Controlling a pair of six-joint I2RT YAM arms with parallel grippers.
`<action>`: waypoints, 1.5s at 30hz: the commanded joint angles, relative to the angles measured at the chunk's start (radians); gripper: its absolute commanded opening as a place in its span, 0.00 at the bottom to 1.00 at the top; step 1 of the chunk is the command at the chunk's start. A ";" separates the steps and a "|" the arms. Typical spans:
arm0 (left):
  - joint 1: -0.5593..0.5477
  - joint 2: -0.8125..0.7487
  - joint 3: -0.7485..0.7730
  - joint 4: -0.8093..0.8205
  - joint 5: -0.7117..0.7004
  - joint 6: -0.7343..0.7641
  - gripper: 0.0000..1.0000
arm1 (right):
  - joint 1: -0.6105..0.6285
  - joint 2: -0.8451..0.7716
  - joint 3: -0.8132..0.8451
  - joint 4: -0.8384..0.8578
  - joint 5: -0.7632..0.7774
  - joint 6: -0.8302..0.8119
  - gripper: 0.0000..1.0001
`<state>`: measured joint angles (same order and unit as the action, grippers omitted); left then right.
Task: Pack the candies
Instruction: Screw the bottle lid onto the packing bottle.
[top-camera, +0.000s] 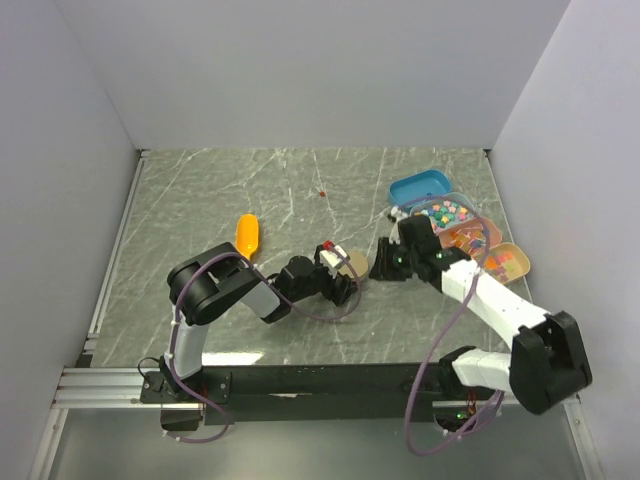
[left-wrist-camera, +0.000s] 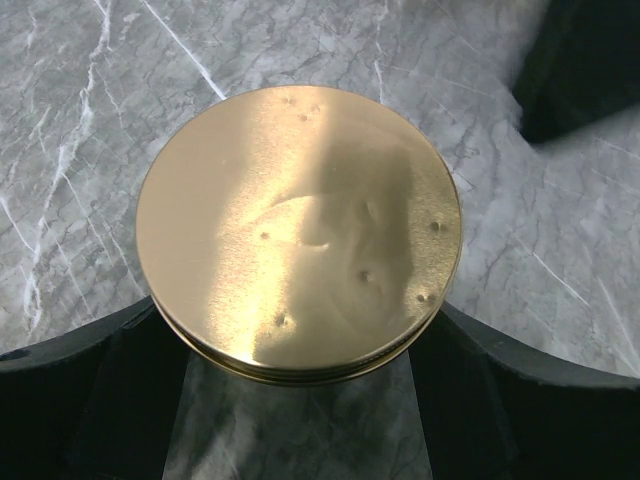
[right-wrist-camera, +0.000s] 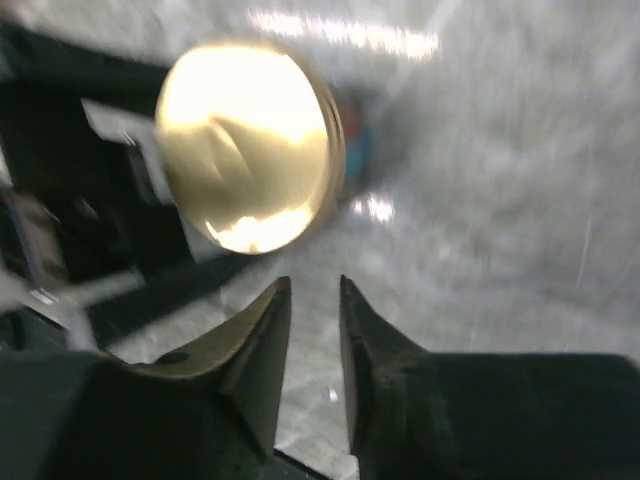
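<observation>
Your left gripper (left-wrist-camera: 298, 335) stands wide, clamped on the round gold tin (left-wrist-camera: 298, 225). Your right gripper (right-wrist-camera: 314, 310) shows a narrow gap and holds nothing.

Glossy dimpled metal lid (left-wrist-camera: 300, 230) — polished marble-look table (left-wrist-camera: 80, 100).

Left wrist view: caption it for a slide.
Round gold lid held in the left gripper over the grey marble tabletop.

Marbled table (top-camera: 200, 200) bears an orange scoop (top-camera: 247, 234) and blue tray (top-camera: 420, 187).
</observation>
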<state>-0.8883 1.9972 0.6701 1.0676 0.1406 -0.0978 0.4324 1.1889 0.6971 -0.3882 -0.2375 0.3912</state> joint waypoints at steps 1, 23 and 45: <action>0.008 -0.006 -0.023 -0.107 0.033 -0.016 0.81 | -0.030 0.090 0.154 0.025 -0.048 -0.098 0.35; 0.015 0.003 0.002 -0.141 0.044 -0.006 0.81 | 0.012 0.456 0.430 0.020 -0.172 -0.284 0.42; 0.022 -0.005 0.002 -0.156 0.068 -0.011 0.81 | 0.020 0.307 0.300 0.051 -0.065 -0.259 0.40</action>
<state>-0.8734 1.9911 0.6796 1.0389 0.1787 -0.0898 0.4458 1.5143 0.9577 -0.3180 -0.3470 0.1375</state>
